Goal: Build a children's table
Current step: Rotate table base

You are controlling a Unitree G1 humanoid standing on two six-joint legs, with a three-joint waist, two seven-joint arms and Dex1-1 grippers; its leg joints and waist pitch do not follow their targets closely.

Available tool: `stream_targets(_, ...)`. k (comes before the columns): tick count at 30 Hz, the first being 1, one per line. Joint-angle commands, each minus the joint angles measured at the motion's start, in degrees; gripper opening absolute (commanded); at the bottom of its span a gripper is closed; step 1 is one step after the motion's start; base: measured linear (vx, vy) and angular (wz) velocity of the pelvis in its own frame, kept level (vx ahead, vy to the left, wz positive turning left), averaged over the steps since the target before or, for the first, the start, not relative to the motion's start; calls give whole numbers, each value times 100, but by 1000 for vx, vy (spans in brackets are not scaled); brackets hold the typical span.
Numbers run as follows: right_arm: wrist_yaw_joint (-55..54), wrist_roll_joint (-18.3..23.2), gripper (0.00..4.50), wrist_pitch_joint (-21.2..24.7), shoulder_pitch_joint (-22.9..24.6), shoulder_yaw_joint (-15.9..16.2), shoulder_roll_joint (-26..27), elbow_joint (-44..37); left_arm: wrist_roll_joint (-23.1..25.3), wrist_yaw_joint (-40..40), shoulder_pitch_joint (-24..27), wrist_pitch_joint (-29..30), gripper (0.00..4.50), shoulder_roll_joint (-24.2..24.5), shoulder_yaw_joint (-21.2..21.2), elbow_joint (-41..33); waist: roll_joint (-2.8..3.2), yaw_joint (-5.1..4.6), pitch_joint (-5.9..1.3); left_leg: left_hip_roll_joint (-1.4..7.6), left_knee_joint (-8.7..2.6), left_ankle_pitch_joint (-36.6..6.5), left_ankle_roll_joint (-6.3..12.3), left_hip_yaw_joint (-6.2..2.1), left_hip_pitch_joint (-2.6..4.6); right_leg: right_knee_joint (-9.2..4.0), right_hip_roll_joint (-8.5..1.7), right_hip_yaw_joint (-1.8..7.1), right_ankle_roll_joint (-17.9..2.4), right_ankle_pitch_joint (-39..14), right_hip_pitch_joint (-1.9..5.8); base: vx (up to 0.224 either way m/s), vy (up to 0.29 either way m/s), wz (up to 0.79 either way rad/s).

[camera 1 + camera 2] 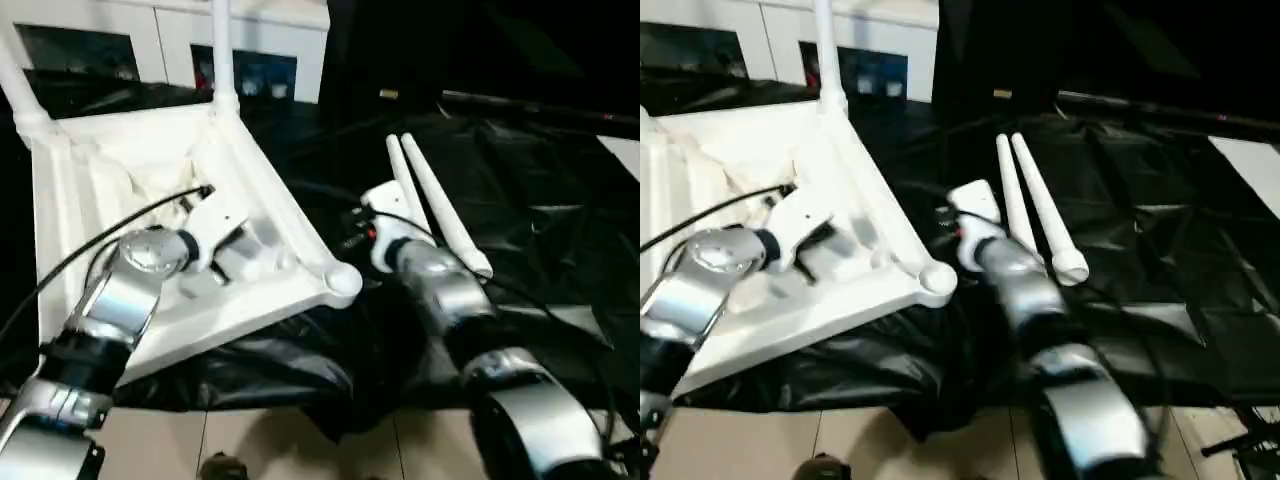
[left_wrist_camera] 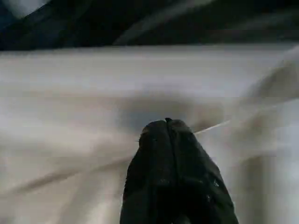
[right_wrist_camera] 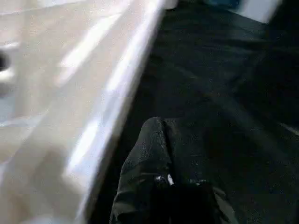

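Lying underside-up, table top (image 1: 150,190), two fitted legs (image 1: 222,50) pointing upward; both claws (image 2: 167,128) (image 3: 163,128) pressed together.

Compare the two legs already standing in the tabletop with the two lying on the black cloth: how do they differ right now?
The fitted legs stand upright in the corner sockets of the upside-down tabletop; the loose legs lie flat, side by side, on the black cloth. The fitted legs rise at separate corners; the loose ones lie close together beside the tabletop. All four are long white tubes.

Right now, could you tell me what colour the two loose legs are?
White; the two loose legs show best in the right eye view.
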Motion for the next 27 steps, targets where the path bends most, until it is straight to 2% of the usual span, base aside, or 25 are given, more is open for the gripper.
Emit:
stream_targets(1,560,195,3,394,105,108,-259,-584,-353,-449,91,236,0,110,-28,-409,171,1,-453,21,-381,-1589,-267,41,150,-365,-294,227,-1114,-647,260,0,0,0)
stream_targets(2,1006,361,3,618,270,225,-518,-1088,-568,-813,231,318,0,274,-160,-674,175,22,-444,13,-383,-1625,-247,26,165,-373,-290,215,-1084,-760,291,0,0,0)
stream_targets(3,1146,421,3,711,347,273,-617,-1312,-631,-940,287,341,0,327,-199,-768,172,12,-418,34,-399,-1727,-222,36,150,-392,-298,235,-1022,-960,253,0,0,0)
stream_targets(4,1445,527,3,823,455,365,-827,-1620,-669,-1114,366,401,0,415,-306,-872,164,14,-415,25,-406,-1773,-223,30,153,-411,-290,231,-980,-1098,261,0,0,0)
stream_targets(5,2008,720,3,1069,669,537,-1240,-2225,-699,-1417,513,523,0,563,-497,-1057,174,40,-419,34,-403,-1790,-189,25,178,-431,-287,229,-907,-1215,279,0,0,0)
stream_targets(6,2188,775,3,1167,738,596,-1384,-2413,-679,-1486,551,543,0,595,-560,-1084,196,48,-395,50,-413,-1848,-162,27,172,-442,-285,244,-843,-1289,249,0,0,0)
stream_targets(9,2656,765,3,1471,968,739,-1816,-2968,-474,-1462,566,660,0,588,-722,-1013,197,69,-407,35,-406,-1907,-197,27,181,-471,-294,248,-842,-1496,228,0,0,0)
stream_targets(12,2848,594,3,1667,1207,875,-2176,-3356,63,-946,351,540,0,436,-934,-500,203,96,-401,36,-402,-2007,-218,15,199,-511,-290,244,-762,-1696,228,0,0,0)
stream_targets(14,2824,590,3,1692,1225,873,-2186,-3391,148,-835,305,489,0,413,-952,-410,194,95,-423,20,-393,-1938,-224,6,170,-499,-312,243,-750,-1721,255,0,0,0)
stream_targets(15,2759,629,3,1765,1263,869,-2216,-3494,275,-653,232,451,0,390,-976,-290,265,99,-430,15,-393,-1896,-246,-7,162,-490,-308,238,-751,-1708,254,0,0,0)
stream_targets(17,2675,740,3,1922,1355,860,-2294,-3726,464,-345,125,416,0,359,-984,-142,235,91,-435,17,-384,-1921,-228,-5,177,-500,-296,233,-769,-1631,255,0,0,0)
stream_targets(18,2620,770,3,1981,1392,841,-2310,-3801,506,-234,93,433,0,345,-959,-110,258,93,-434,20,-385,-1910,-231,-7,181,-495,-293,235,-776,-1597,253,0,0,0)
stream_targets(20,2578,774,3,2092,1440,807,-2324,-3910,550,-176,65,450,0,345,-946,-105,244,93,-441,17,-375,-1877,-204,-5,173,-497,-302,230,-790,-1586,257,0,0,0)
stream_targets(22,2450,676,3,2165,1511,795,-2316,-3953,650,-28,14,373,0,320,-896,-31,271,84,-435,11,-376,-1877,-208,-7,166,-502,-298,230,-794,-1623,253,0,0,0)
stream_targets(27,2300,656,3,2244,1573,741,-2282,-4045,775,271,-74,281,0,205,-802,130,262,83,-455,9,-360,-1850,-210,-4,175,-503,-299,224,-778,-1607,250,0,0,0)
